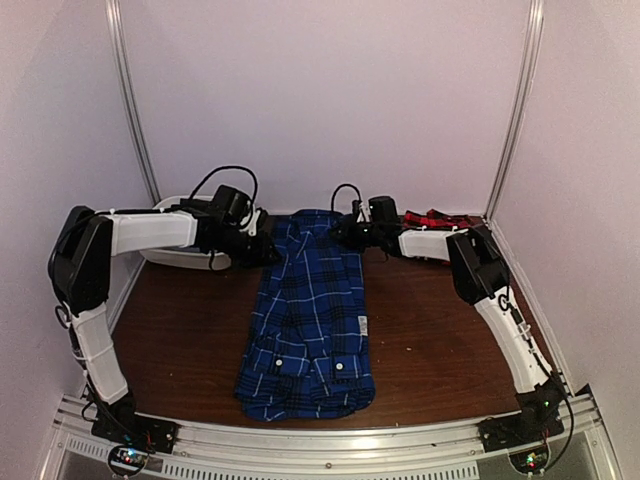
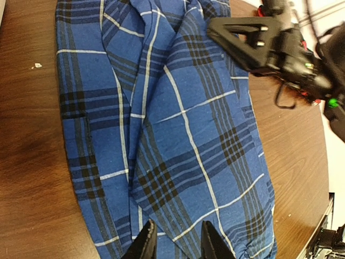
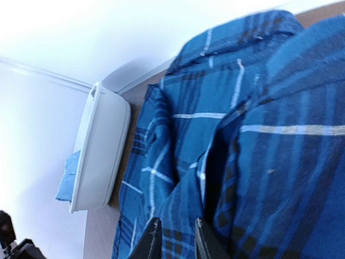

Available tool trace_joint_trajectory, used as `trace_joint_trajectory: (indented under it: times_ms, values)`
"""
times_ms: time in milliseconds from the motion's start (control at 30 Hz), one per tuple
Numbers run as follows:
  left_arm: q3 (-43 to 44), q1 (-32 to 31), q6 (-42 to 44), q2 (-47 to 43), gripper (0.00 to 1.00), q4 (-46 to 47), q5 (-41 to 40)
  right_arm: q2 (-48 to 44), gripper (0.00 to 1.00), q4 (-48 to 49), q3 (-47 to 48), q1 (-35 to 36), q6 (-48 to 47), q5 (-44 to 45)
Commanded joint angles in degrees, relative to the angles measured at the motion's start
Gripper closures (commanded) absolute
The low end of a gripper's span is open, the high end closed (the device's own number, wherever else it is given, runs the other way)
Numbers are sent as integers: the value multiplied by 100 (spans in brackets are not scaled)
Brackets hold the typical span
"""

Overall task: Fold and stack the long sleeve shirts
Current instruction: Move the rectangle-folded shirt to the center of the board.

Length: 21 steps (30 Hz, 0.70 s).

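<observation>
From above, the blue shirt [image 1: 310, 320] lies in the middle of the table [image 1: 190, 340]. It is narrowed into a long strip, and what look like its cuffs point toward the bottom of the frame. The left gripper [image 1: 270, 252] and the right gripper [image 1: 342, 236] sit at the two top corners of this strip. The red shirt [image 1: 435, 217] lies in the upper right, behind the right arm.

In the left wrist view, the left gripper [image 2: 179, 245] is at the bottom edge. Its jaws are narrow with plaid cloth between them, but I judge that this cloth lies below them, not in their grip.

In the right wrist view, the right gripper [image 3: 177, 240] is also narrow. A raised fold of the blue shirt runs into the gap, but it does not hold the cloth yet. At the left stands a white bin [image 3: 99, 156] with a light blue cloth [image 3: 67, 181] inside.

The step in hand is probably to fold the top end down over the lower half. To do it well, both grippers should first grip the edge, then lift together to the same height. They should keep the edge stretched between them, so that the layers do not slide apart and the fold comes straight.
</observation>
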Motion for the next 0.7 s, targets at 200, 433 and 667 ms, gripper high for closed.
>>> trace_joint_trajectory:
  times_ms: [200,433,667]
  values:
    - [-753,26,26,-916,70,-152,185,888,79,-213,988,-290,938,741]
    - [-1921,21,-148,-1636,70,-180,91,1293,79,-198,1499,-473,1124,578]
    - [-2979,-170,-429,-2199,68,-158,59,1168,67,-150,1651,-568,1024,392]
